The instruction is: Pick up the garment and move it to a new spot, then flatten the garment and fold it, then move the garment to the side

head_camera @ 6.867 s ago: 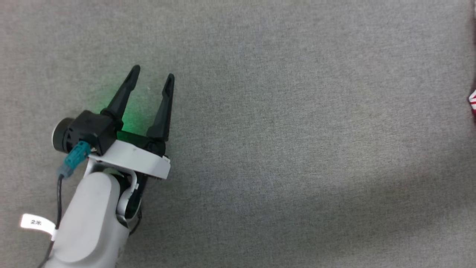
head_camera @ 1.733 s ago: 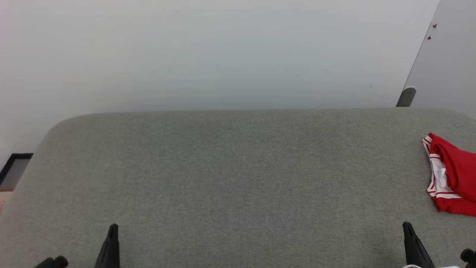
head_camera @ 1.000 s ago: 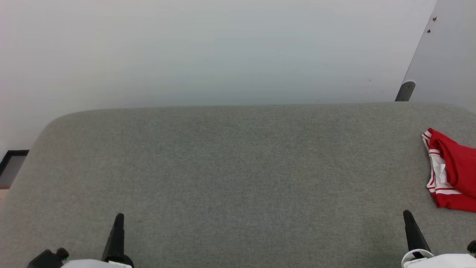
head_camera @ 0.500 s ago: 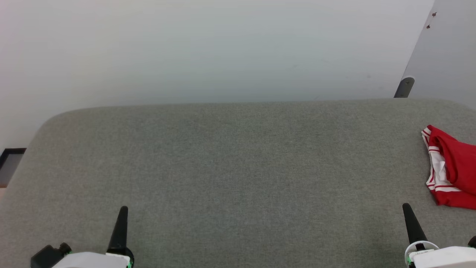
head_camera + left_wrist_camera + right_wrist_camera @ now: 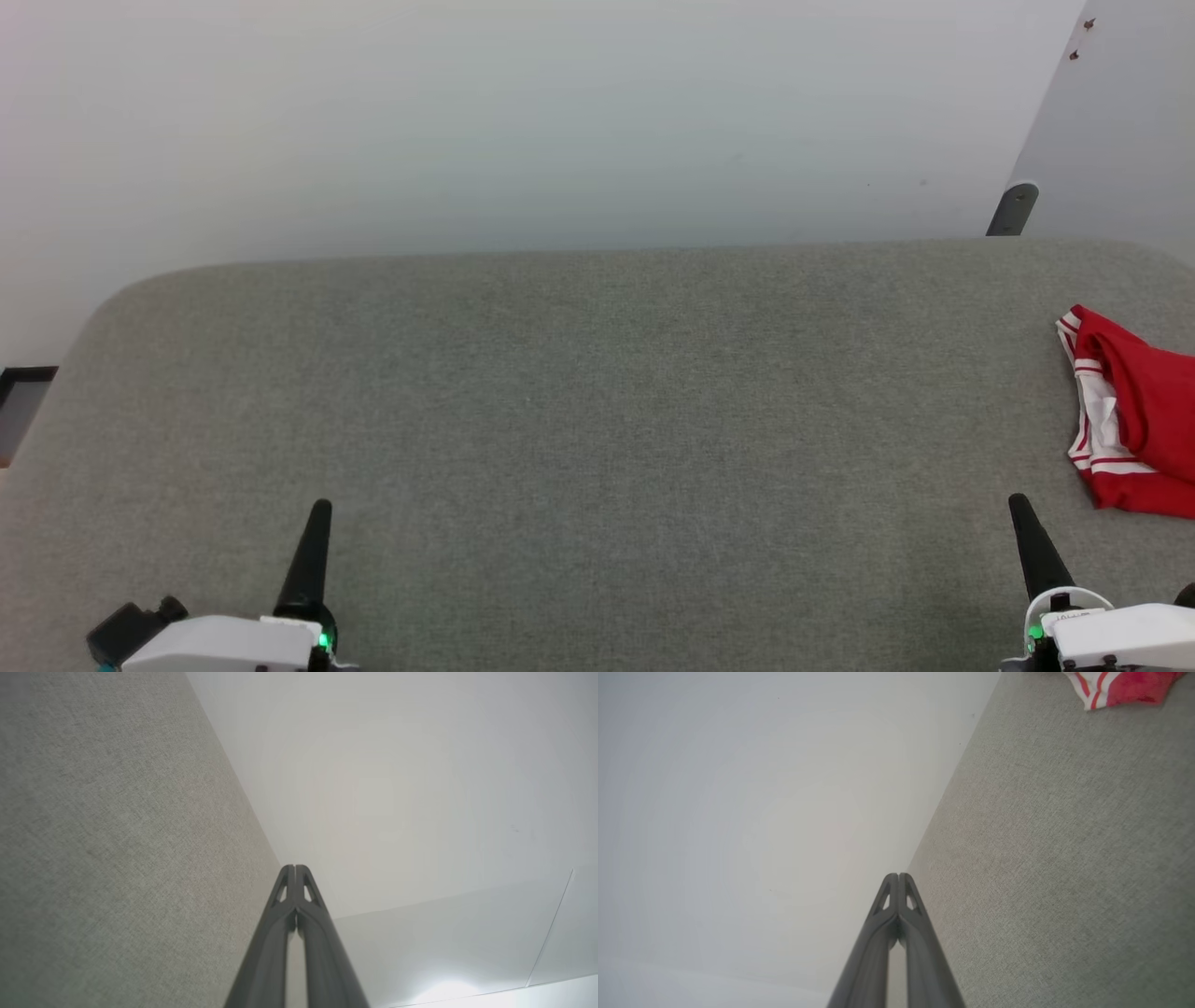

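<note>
1. Where the garment (image 5: 1134, 420) lies, at the right end of the grey table (image 5: 597, 420), it is folded into a compact red bundle. Its white striped trim faces the middle, and the head view's edge cuts off part of it.
2. Nearest it, the right claw (image 5: 899, 882) sits at the table's near edge, not touching the bundle, fingers pressed together and empty.
3. Well apart at the near left, the left claw (image 5: 295, 875) is likewise pressed together and empty.
4. Judging by this, the move to the side looks finished. If it is not, the right claw must spread and reach right.
</note>
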{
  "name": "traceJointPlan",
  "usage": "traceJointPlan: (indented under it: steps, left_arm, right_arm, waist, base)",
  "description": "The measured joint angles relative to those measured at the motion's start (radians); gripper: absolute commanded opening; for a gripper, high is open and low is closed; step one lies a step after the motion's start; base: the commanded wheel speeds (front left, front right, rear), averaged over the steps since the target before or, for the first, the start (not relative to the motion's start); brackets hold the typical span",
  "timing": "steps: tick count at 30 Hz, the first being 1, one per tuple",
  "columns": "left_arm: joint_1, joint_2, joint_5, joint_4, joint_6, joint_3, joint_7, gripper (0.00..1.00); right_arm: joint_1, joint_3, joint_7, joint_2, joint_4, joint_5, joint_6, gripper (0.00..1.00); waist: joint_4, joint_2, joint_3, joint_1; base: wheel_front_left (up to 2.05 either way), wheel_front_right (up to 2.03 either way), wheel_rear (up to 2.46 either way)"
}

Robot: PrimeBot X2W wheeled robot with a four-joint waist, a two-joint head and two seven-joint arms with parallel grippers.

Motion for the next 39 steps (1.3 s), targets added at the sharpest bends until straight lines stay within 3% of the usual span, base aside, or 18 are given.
traceJointPlan:
  steps: [39]
  left_arm:
    - [-0.068, -0.031, -0.259, 0.025, 0.0, 0.01, 0.076, 0.0]
  right_arm:
    - [-0.064, -0.018, 0.076, 0.005, 0.019, 0.3, 0.0, 0.0]
  waist:
    - [-0.016, 0.0, 0.032, 0.0001]
  base:
    - [0.0, 0.0, 0.0]
